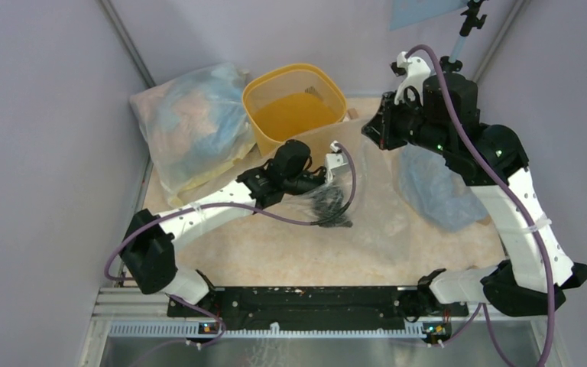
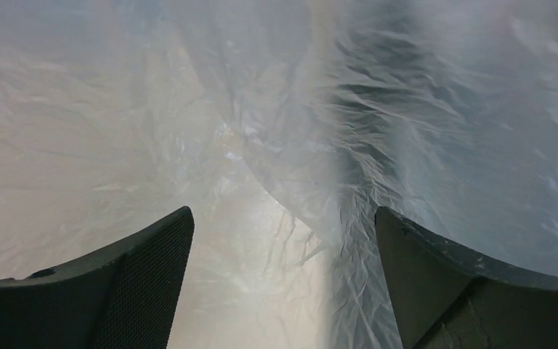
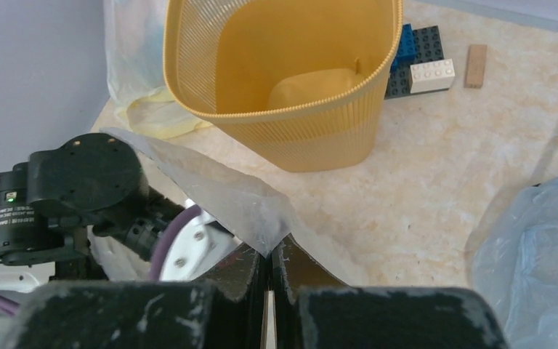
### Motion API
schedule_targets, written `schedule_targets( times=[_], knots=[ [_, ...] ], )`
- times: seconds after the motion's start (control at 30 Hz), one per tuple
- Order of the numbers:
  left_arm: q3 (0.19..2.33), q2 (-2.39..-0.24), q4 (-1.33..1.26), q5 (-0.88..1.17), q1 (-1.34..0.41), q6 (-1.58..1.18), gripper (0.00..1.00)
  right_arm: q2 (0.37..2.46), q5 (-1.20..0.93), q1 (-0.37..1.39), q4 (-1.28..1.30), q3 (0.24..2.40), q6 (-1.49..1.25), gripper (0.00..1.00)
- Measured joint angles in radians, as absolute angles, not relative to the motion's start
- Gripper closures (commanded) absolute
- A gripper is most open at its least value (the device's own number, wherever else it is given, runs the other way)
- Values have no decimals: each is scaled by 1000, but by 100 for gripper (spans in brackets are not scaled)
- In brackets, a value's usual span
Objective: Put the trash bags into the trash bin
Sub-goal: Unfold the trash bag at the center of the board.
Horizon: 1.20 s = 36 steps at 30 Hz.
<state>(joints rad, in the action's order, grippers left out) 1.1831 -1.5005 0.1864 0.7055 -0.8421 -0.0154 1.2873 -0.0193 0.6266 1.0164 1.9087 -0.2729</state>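
Clear wrinkled film of the trash bag (image 3: 225,196) is pinched at one edge in the fully closed right pincer (image 3: 269,256), while the left pincer (image 2: 283,216) gapes wide, holding nothing, with film just ahead of it; it should probably bite a second edge before both lift toward the trash bin (image 3: 290,138) standing beyond the right pincer's tips.

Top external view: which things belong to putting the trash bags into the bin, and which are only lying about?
Job: trash bag, pinched in the shut right gripper; yellow trash bin; open left gripper.
Lying about: left bluish sack; right bluish sack; block tower; wooden block.
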Motion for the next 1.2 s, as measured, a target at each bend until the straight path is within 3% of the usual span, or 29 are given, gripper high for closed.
schedule_targets(
  times=[0.5,0.63,0.77,0.97,1.2],
  knots=[
    [1066,-1359,-63,1244,-843,-113,1,1285,96,625,987,1830,-273,100],
    [1030,-1303,-106,1289,-843,-134,1,1286,123,619,986,1810,-273,100],
    [1096,-1278,24,1132,-844,-97,1,1287,134,619,979,1806,-273,100],
    [1394,-1272,295,553,-840,-97,1,1286,140,619,972,1806,-269,100],
    [1445,-1164,379,223,-837,-126,1,1271,145,619,960,1770,-262,100]
  ],
)
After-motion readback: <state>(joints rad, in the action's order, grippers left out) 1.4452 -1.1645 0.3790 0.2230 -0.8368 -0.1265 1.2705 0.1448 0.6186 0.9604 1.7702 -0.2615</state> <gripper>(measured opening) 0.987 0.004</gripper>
